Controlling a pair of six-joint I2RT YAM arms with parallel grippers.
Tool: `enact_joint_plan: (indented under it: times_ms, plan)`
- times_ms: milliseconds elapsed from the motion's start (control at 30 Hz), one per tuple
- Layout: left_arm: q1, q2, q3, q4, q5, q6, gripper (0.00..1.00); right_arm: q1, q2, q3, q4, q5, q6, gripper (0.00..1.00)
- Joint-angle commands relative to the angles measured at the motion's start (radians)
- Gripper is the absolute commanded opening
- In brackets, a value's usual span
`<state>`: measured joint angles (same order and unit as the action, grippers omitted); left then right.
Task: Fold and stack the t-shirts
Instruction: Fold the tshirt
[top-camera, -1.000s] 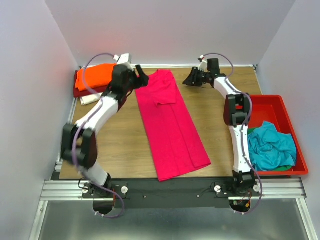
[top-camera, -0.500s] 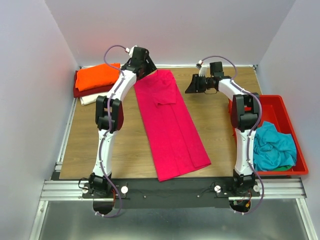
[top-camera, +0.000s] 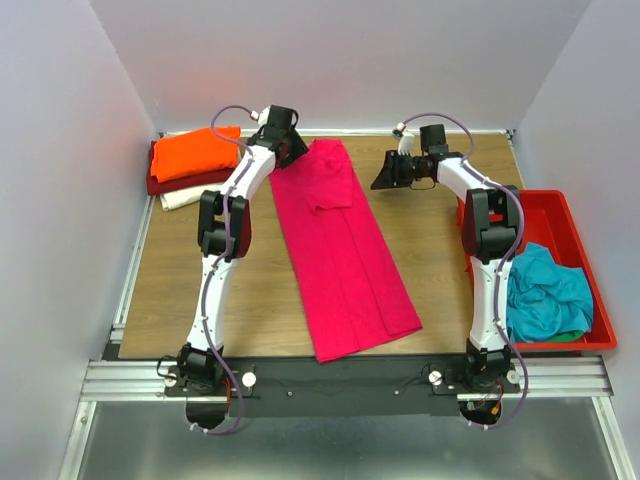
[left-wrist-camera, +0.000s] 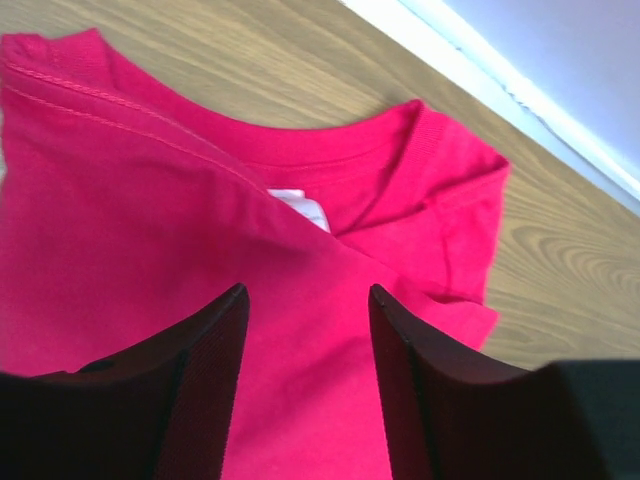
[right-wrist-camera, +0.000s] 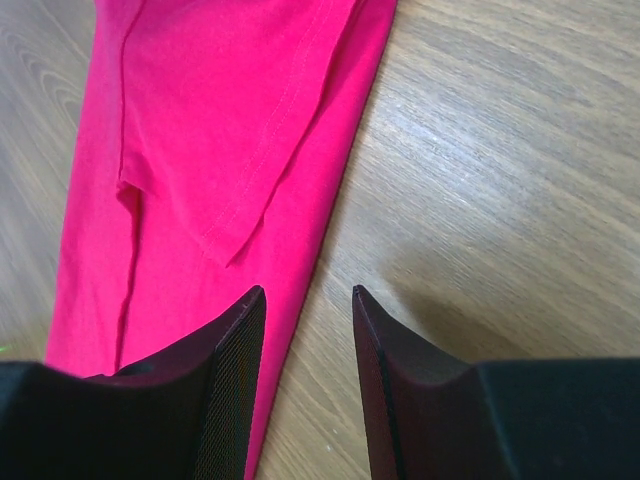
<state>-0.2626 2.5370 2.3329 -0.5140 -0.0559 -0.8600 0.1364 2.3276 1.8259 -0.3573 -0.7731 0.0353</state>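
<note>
**A:** What do we make of the left jaws?

**B:** In the left wrist view they stand apart with nothing between them. The two dark fingers (left-wrist-camera: 190, 400) hang over the pink-red t-shirt (left-wrist-camera: 150, 220), close to its collar, where a white label (left-wrist-camera: 298, 205) shows.

**A:** And the right jaws?

**B:** Parted as well, and holding nothing. In the right wrist view we see bare table (right-wrist-camera: 500, 180) in the gap. The shirt's long edge runs past the finger (right-wrist-camera: 225, 390) at the left of the frame.

**A:** Where do we find that shirt from above?

**B:** Down the middle of the frame, folded into a long narrow strip. Its collar end is at upper centre and its other end is near the lower edge of the table. The left arm (top-camera: 235, 190) reaches to the strip's upper left corner. The right arm (top-camera: 480, 220) ends just to the right of the collar end, over wood.

**A:** And the other shirts?

**B:** At the upper left we see a stack, with the orange t-shirt (top-camera: 195, 150) on top of the dark red t-shirt (top-camera: 160, 185) and the cream t-shirt (top-camera: 180, 200) showing beneath. At the right of the frame, the red tray (top-camera: 575, 215) holds the crumpled teal t-shirt (top-camera: 545, 290), with a sliver of the green t-shirt (top-camera: 562, 337) under it.
</note>
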Motion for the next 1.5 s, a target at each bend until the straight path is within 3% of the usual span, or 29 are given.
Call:
enact_joint_plan:
  times_ms: [0, 267, 533, 667, 1167, 1300, 1467]
  plan:
    - [0.029, 0.043, 0.032, 0.029, -0.007, -0.004, 0.56, 0.0, -0.004, 0.004, -0.029, -0.02, -0.017, 0.47]
    - [0.059, 0.089, 0.045, 0.058, 0.028, 0.001, 0.45, -0.001, 0.006, 0.007, -0.04, -0.026, -0.017, 0.46]
    - [0.091, 0.101, 0.003, 0.089, 0.051, -0.007, 0.26, 0.0, 0.007, 0.004, -0.052, -0.075, -0.02, 0.39]
    - [0.102, 0.088, -0.041, 0.12, 0.085, 0.003, 0.24, 0.002, 0.032, 0.027, -0.052, -0.111, 0.017, 0.42]
    - [0.131, 0.055, -0.11, 0.178, 0.162, 0.012, 0.22, 0.04, 0.2, 0.147, -0.109, -0.009, 0.066, 0.44]
    - [0.138, 0.054, -0.119, 0.187, 0.188, 0.018, 0.2, 0.04, 0.226, 0.162, -0.115, -0.018, 0.097, 0.43]
    - [0.14, 0.054, -0.118, 0.2, 0.214, 0.027, 0.2, 0.049, 0.251, 0.176, -0.131, -0.025, 0.109, 0.35]
